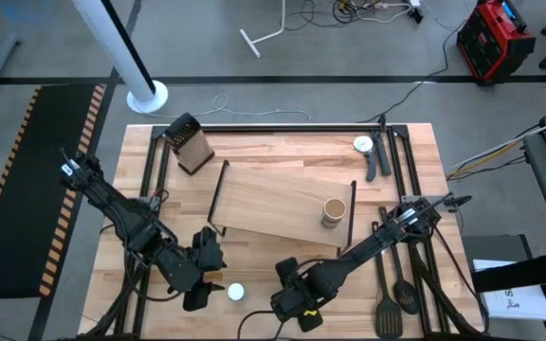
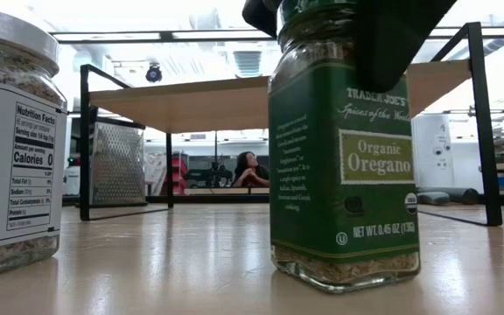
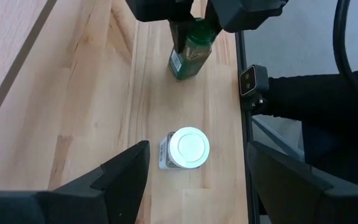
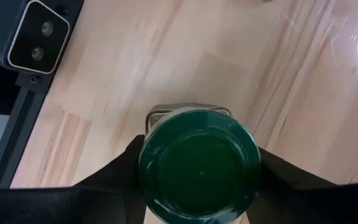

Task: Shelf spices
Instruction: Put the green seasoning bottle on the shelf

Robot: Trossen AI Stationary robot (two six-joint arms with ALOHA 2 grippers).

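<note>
Grey floor (image 1: 368, 66), loose cables (image 1: 349, 11)

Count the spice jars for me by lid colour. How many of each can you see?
green-lid jar: 1, gripped by the right gripper
white-lid jar: 1, near the open left gripper
tan-lid jar: 1, on the shelf
Total: 3 jars

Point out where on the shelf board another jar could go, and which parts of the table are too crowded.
The shelf is bare except for the tan-lidded jar at its right end; the whole stretch left of it is free. The table's near edge is crowded: the left gripper, the white-lidded jar and the right gripper around the green oregano jar.
</note>
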